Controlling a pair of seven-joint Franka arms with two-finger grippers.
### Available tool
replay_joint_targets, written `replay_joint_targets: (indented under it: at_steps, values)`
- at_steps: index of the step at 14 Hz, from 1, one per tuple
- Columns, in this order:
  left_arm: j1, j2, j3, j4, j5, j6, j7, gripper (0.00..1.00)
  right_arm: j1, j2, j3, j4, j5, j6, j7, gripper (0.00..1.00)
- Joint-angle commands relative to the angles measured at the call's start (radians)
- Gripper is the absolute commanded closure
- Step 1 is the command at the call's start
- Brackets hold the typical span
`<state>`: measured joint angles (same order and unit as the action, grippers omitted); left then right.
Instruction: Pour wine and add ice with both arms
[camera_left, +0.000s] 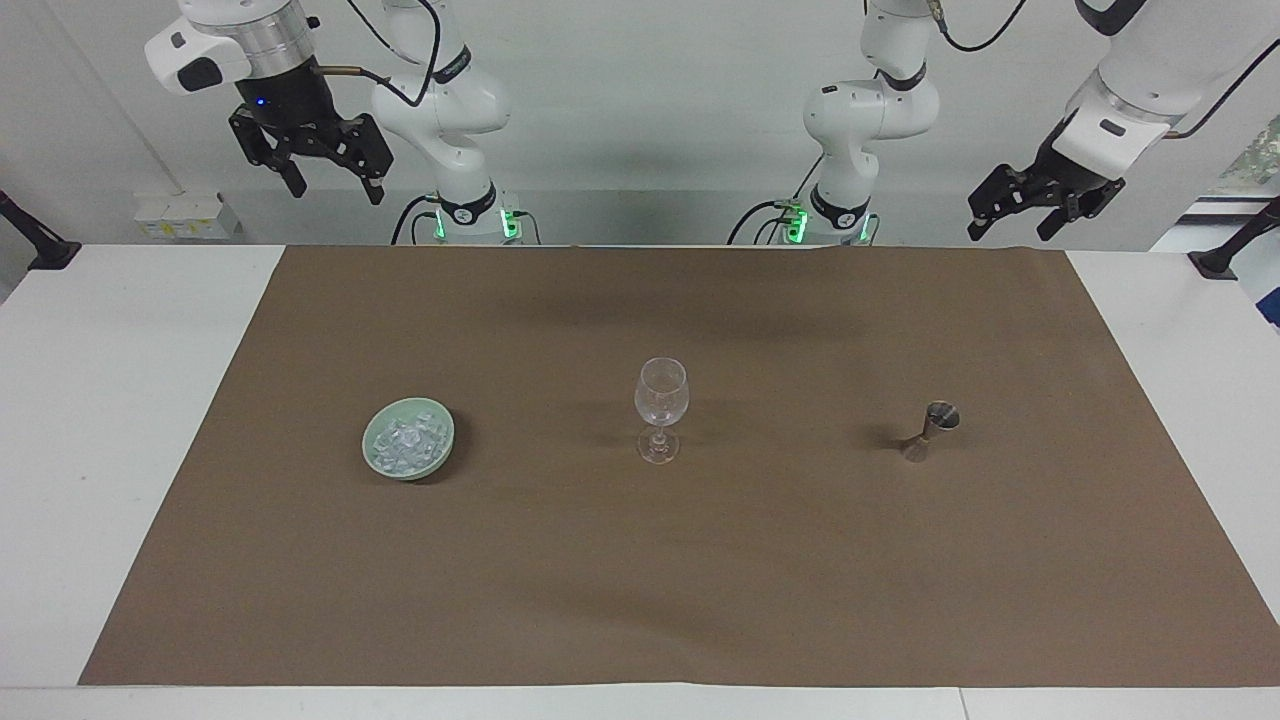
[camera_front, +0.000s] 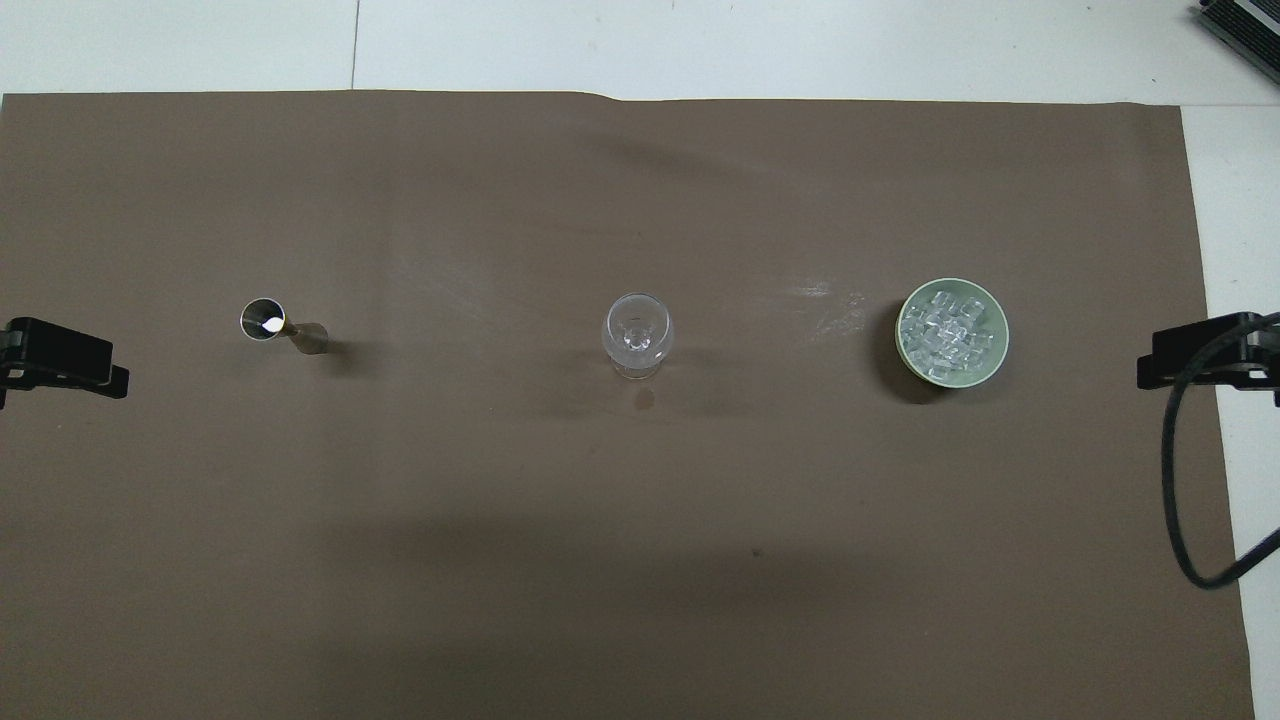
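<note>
Steel double-cone jigger (camera_left: 930, 431) stands on the brown mat well below the left gripper (camera_left: 1035, 213), whose jaws are wide; approach it level at the waist. Ice (camera_left: 408, 444) sits in the pale green bowl (camera_left: 440, 420), well below the wide-open right gripper (camera_left: 322, 172), which waits.

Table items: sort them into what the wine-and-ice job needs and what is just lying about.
Needed for the job:
- wine glass, standing empty mid-mat
- ice in the pale green bowl
- metal jigger
- left hand and right hand, both open and raised

Just lying about:
- brown mat
- black clamps at the table ends
</note>
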<state>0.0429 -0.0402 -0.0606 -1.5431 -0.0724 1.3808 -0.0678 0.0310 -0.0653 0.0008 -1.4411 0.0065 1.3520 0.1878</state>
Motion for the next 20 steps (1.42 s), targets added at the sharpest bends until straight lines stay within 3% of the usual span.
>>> replay_joint_targets:
  at_steps: [1,9,20]
  values:
    - [0.014,0.029,-0.004,0.012,-0.017,0.006,-0.05,0.0,-0.01,-0.008,0.004,-0.008,0.001,0.016,-0.022,0.0]
    - [0.0,0.117,0.028,0.012,-0.035,0.032,-0.182,0.0,-0.01,-0.008,0.004,-0.008,0.001,0.016,-0.022,0.0]
    - [0.015,0.19,0.14,0.012,-0.254,0.029,-0.524,0.0,-0.01,-0.008,0.004,-0.008,0.0,0.016,-0.022,0.0]
